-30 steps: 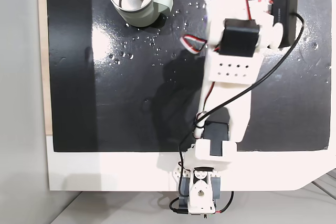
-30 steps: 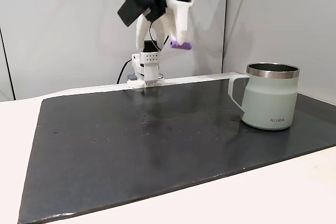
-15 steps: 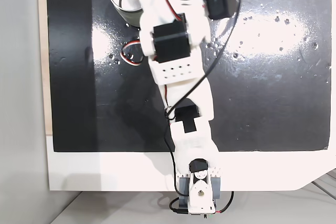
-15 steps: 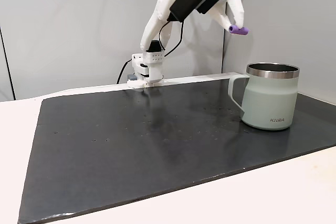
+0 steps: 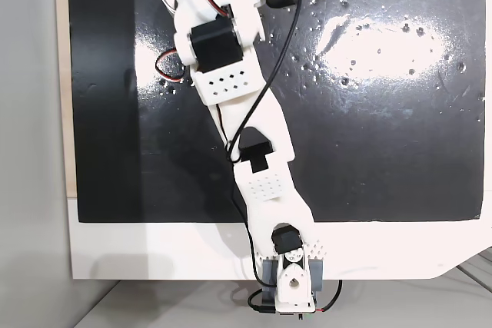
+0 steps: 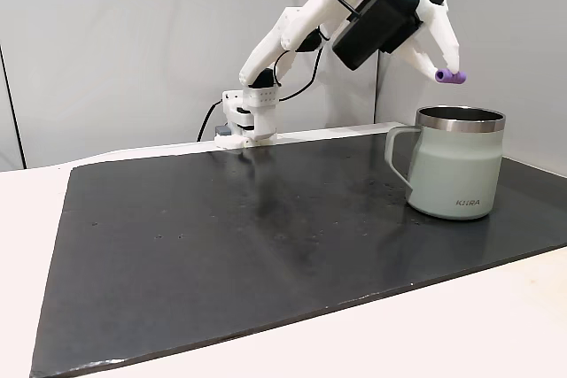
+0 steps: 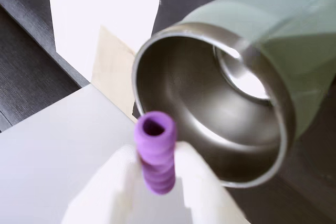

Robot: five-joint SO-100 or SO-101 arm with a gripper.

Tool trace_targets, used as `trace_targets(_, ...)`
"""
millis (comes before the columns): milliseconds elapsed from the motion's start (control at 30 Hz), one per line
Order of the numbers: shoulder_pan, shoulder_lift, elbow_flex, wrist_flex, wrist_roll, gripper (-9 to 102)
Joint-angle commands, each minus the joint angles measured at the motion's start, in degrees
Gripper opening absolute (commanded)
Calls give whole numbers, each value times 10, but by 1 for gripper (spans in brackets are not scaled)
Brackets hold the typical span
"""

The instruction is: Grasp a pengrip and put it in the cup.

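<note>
In a fixed view from the side, my gripper [image 6: 446, 72] is shut on the pengrip [image 6: 451, 77], a tiny purple ribbed cylinder. It hangs a short way above the steel rim of the cup [image 6: 456, 174], a pale sage-green mug with its handle facing left. In the wrist view the pengrip [image 7: 155, 153] sticks up between my white fingers [image 7: 202, 182]. Just beyond it is the cup [image 7: 247, 19], its shiny steel inside open to the camera. In a fixed view from above, my arm [image 5: 231, 74] reaches to the top left of the mat and covers the cup.
A black mat [image 6: 221, 245] covers most of the white table [image 6: 496, 325]. The arm's base [image 6: 248, 121] stands at the mat's far edge, and in the fixed view from above the base [image 5: 288, 289] sits at the bottom. A grey wall rises behind.
The arm has swung from the mat's right side to the cup, as seen from above, carrying the pengrip. From the side, the pengrip moved right and now hangs over the cup's rim.
</note>
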Motion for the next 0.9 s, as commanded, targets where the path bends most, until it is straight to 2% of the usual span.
trace_targets(0, -15, 1, -33, -31, -11, 0)
trace_targets(300, -31, -23, -33, -26, -14, 0)
trace_targets(567, -27, -23, -42, 4, -4, 19)
trace_targets(867, -26, -23, -48, 13, -2, 19)
